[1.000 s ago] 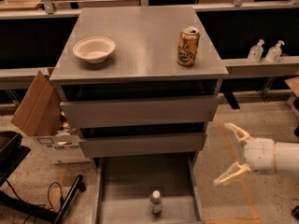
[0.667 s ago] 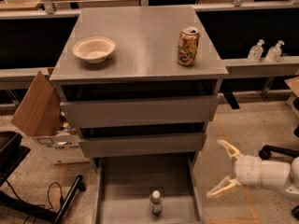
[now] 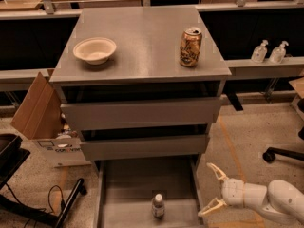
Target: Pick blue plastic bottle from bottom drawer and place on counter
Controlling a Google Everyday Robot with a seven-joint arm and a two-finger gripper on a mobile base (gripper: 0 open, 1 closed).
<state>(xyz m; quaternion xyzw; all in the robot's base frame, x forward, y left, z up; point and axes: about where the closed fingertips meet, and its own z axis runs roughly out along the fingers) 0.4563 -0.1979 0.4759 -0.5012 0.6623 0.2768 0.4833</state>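
Note:
The blue plastic bottle (image 3: 158, 206), small and clear with a white cap, stands upright near the front middle of the bottom drawer (image 3: 128, 186), which is pulled open. My gripper (image 3: 210, 190) is open, at the lower right, just right of the drawer's right side and level with the bottle, fingers pointing left. The counter (image 3: 142, 42) is the grey cabinet top above.
A cream bowl (image 3: 95, 50) and a gold-brown can (image 3: 190, 47) stand on the counter. Two upper drawers (image 3: 142, 113) are closed. A cardboard box (image 3: 40, 115) leans at the cabinet's left. Two pump bottles (image 3: 270, 51) stand on a ledge at right.
My gripper has moved down and left, closer to the open bottom drawer. The bottle has not moved.

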